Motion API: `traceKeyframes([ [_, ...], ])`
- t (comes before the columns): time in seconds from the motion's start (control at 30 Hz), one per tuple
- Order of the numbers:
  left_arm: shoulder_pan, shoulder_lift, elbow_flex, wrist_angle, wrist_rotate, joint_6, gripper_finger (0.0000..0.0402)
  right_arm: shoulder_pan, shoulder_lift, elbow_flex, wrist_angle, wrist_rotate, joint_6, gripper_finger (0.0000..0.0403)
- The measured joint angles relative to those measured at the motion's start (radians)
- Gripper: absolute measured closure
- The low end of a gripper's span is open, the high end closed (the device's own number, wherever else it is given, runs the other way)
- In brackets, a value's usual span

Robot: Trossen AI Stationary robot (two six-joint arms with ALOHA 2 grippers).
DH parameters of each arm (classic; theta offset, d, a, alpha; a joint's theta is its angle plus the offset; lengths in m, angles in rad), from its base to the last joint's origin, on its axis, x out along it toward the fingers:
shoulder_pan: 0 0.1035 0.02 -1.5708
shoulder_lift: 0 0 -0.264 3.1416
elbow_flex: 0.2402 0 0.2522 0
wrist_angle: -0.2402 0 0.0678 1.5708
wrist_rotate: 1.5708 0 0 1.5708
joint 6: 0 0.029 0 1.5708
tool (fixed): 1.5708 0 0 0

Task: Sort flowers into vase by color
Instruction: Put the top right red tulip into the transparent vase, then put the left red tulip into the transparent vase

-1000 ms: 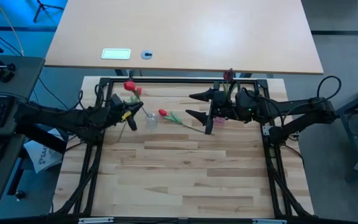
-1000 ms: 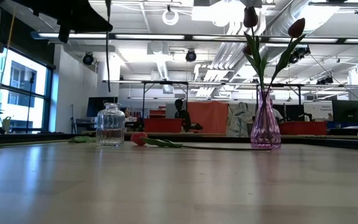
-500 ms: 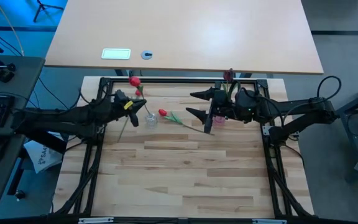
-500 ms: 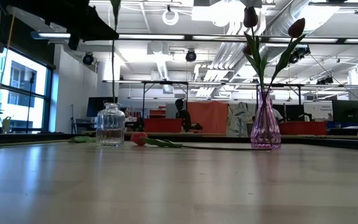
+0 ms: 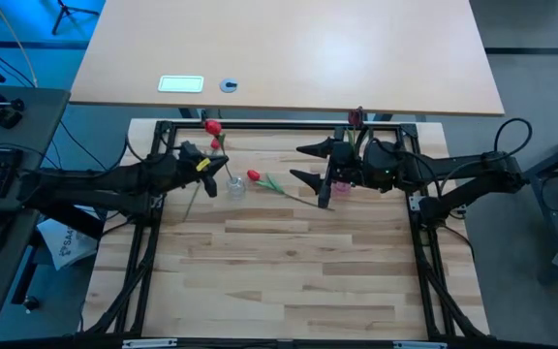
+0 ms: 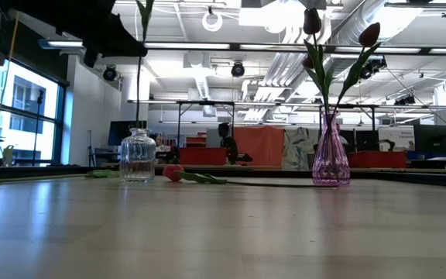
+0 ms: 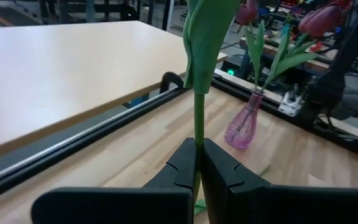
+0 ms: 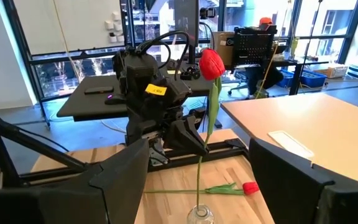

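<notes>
Red tulip point(image 8: 212, 64), upright, stem pinched between my left gripper point(image 7: 197, 163) fingers.
Its stem end hangs below those fingers, over the clear glass jar point(image 6: 138, 156). My right gripper point(image 5: 305, 163) waits, fingers spread apart, beside the pink vase point(image 6: 331, 152) with maroon tulips point(image 6: 368, 34).

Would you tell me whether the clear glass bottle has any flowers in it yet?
Cannot tell: a red tulip hangs over the bottle, its stem tip at the neck.

Three red tulips: one held upright point(image 5: 211, 128), two lying on the table point(image 5: 253, 175). Two maroon tulips point(image 6: 313, 21) in one pink vase point(image 6: 331, 152). One clear jar point(image 6: 138, 156).
</notes>
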Motion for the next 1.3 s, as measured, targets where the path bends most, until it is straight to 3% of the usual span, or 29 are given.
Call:
traceKeyframes([
  [0.53,0.0,0.087,0.0,-0.001,-0.004,-0.017,0.039,0.0,0.0,0.0,-0.022,-0.001,0.0,0.0131],
  [1.03,-0.001,0.055,0.045,-0.184,0.027,-0.097,0.0244,0.001,0.001,0.0,-0.045,-0.002,0.0,0.0131],
  [1.3,-0.001,-0.018,0.046,-0.23,0.086,-0.147,0.0208,0.001,0.001,0.0,-0.046,-0.002,0.0,0.0131],
])
